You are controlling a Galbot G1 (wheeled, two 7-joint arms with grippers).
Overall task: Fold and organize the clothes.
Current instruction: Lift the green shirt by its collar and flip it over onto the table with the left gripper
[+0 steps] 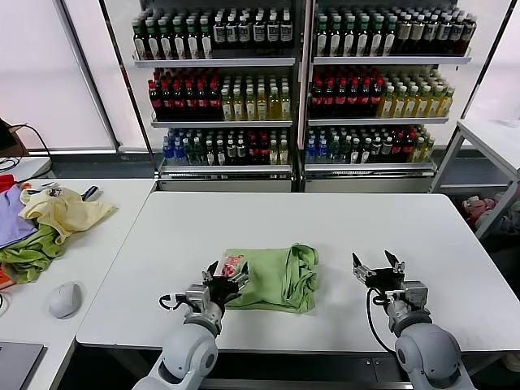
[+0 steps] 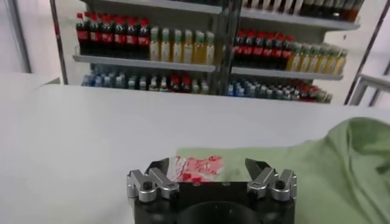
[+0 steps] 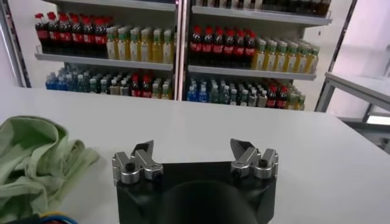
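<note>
So the shirt (image 1: 275,278) is sitting near the front edge of the white bench (image 1: 325,227), roughly centred between the two arms. It's already been folded down into a smallish rectangle-ish bundle, with a bit of the red-pink print peeking out at its left end. I'd say the job is well along but not finished — the right side of the bundle is bunched and wrinkly, with loose cloth curling up, so it isn't a tidy stack yet.

Left hand (image 1: 225,280) is right at the shirt's left edge, fingers spread apart and holding nothing; from its wrist view the print sits just beyond the fingertips. Right hand (image 1: 378,268) is off to the right, apart from the cloth, also wide open and empty.

My guess at what's left: smooth or tuck that rumpled right side, maybe one more fold, then move it to wherever it's meant to go — no obvious spot that I can see.
</note>
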